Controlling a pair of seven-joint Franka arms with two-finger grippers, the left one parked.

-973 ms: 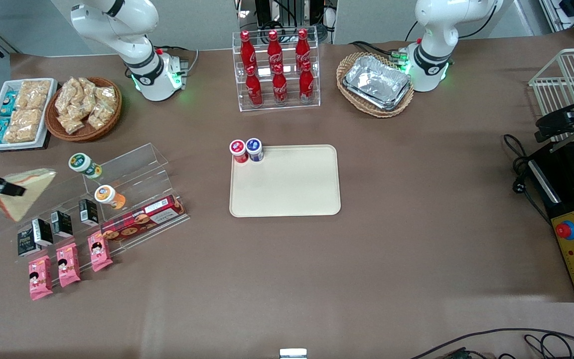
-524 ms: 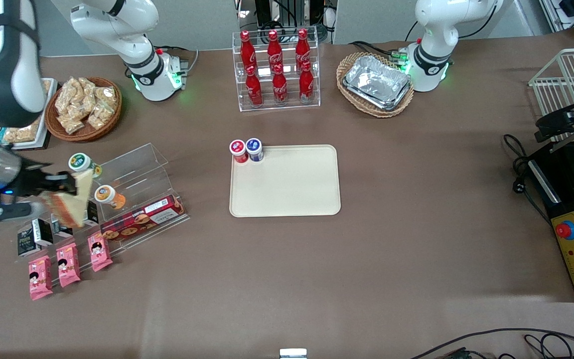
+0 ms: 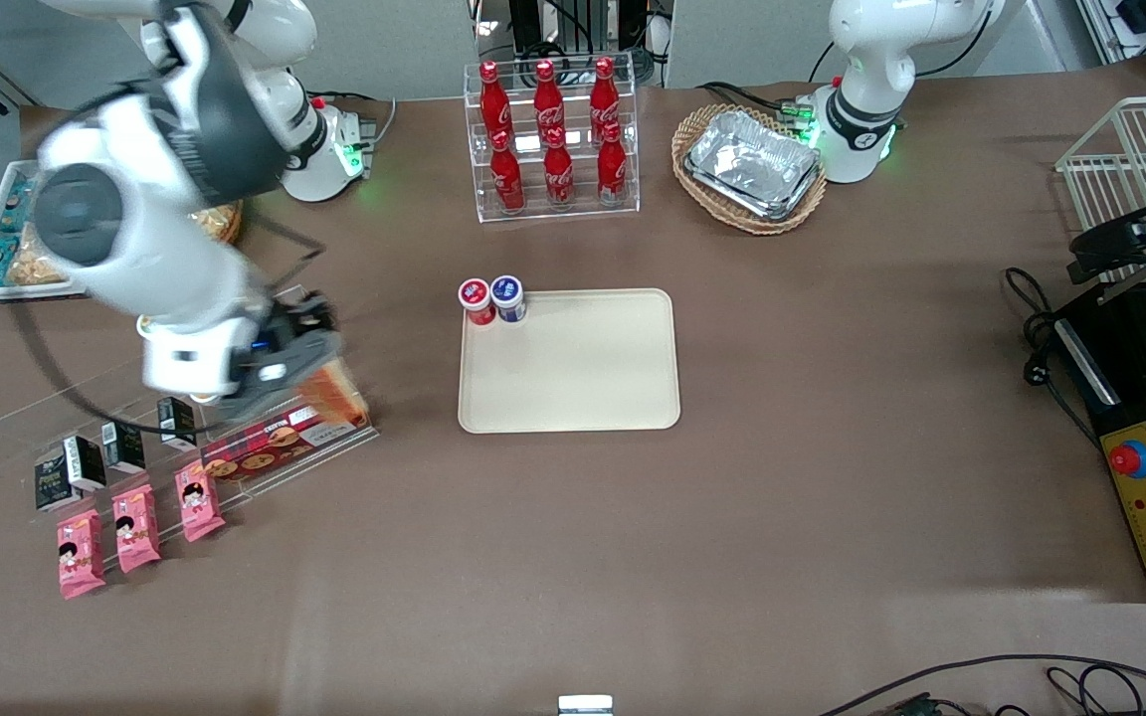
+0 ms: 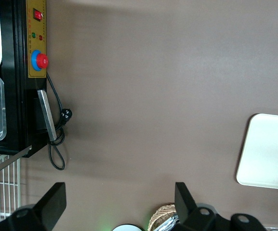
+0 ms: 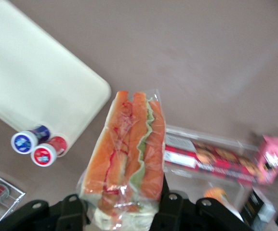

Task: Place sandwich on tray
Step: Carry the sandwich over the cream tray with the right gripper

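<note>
The tray (image 3: pixel 573 373) lies flat at the middle of the table (image 3: pixel 732 517), with two small capped jars (image 3: pixel 492 298) side by side on its corner farthest from the front camera, toward the working arm's end. The gripper (image 3: pixel 299 363) hangs above the acrylic display shelf (image 3: pixel 175 438) near that end, closed on the sandwich (image 3: pixel 334 396), which is off the table and well apart from the tray. A biscuit box (image 3: pixel 280 438) lies on the shelf just below the sandwich. Three snack packets (image 3: pixel 135 527) stand on the shelf's tier nearest the front camera. The rack of cola bottles (image 3: pixel 553 139) stands farther from the camera than the tray, and beside it, toward the parked arm's end, a basket of foil trays (image 3: pixel 752 169).
</note>
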